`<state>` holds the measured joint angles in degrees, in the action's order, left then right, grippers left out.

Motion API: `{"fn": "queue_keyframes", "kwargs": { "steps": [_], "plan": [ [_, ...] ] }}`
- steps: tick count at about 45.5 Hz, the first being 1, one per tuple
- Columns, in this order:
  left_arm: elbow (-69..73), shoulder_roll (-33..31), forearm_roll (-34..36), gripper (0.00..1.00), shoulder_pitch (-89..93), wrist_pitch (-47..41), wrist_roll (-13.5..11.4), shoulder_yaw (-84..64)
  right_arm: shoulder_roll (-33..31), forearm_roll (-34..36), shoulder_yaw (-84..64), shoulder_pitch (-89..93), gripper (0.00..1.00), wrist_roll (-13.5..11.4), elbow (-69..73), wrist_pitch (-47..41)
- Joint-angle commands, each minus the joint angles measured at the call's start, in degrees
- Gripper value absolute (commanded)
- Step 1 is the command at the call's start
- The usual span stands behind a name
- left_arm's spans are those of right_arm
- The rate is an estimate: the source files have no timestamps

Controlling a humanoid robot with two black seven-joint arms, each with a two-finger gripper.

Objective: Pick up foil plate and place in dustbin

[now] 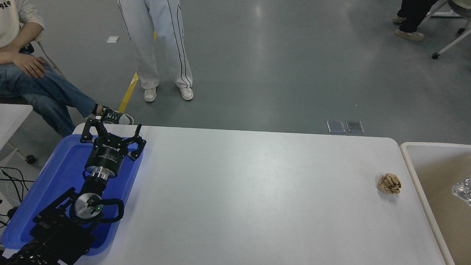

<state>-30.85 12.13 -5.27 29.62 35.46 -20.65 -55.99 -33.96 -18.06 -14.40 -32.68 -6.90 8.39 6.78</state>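
A corner of the foil plate shows above the dustbin at the view's right edge — cropped, so it may still be held. Left gripper parked, released, far left of the dustbin; right arm unseen.

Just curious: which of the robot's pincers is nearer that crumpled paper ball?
Only the left pincer shows, far across the table over the blue tray; the paper ball lies near the table's right end. The right one is out of view.
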Motion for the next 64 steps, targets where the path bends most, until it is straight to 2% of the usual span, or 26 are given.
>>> {"fn": "queue_keyframes", "kwargs": {
  "steps": [1,10,14,24,28,33,38,46,53,64],
  "plan": [
    [0.0,0.0,0.0,1.0,0.0,0.0,0.0,0.0,0.1,0.1,-0.1,-0.2,0.75,0.0,0.0,1.3],
    [0.0,0.0,0.0,1.0,0.0,0.0,0.0,0.0,0.0,0.3,-0.1,-0.7,0.83,0.0,1.3,1.6],
    [0.0,0.0,0.0,1.0,0.0,0.0,0.0,0.0,-0.7,0.3,-0.1,-1.1,0.83,0.0,3.9,1.5],
    [0.0,0.0,0.0,1.0,0.0,0.0,0.0,0.0,-8.0,-0.6,-0.4,-3.6,0.83,0.0,15.3,1.1],
    [0.0,0.0,0.0,1.0,0.0,0.0,0.0,0.0,-11.9,-0.8,-0.9,-5.4,0.87,0.0,22.4,1.0],
    [0.0,0.0,0.0,1.0,0.0,0.0,0.0,0.0,-15.5,-0.9,-6.2,-9.1,0.88,0.0,29.6,1.0],
    [0.0,0.0,0.0,1.0,0.0,0.0,0.0,0.0,-17.7,-0.6,-13.6,-15.2,0.99,0.0,35.5,0.8],
    [0.0,0.0,0.0,1.0,0.0,0.0,0.0,0.0,-19.1,-0.5,-24.8,-24.1,1.0,0.0,42.8,-0.4],
    [0.0,0.0,0.0,1.0,0.0,0.0,0.1,0.0,-19.2,-0.5,-31.6,-30.7,1.0,0.0,45.0,-4.7],
    [-0.1,0.0,0.0,1.0,0.0,0.0,0.0,0.0,-20.3,-0.2,-40.8,-41.6,1.0,0.0,45.2,-16.9]
  ]
}}
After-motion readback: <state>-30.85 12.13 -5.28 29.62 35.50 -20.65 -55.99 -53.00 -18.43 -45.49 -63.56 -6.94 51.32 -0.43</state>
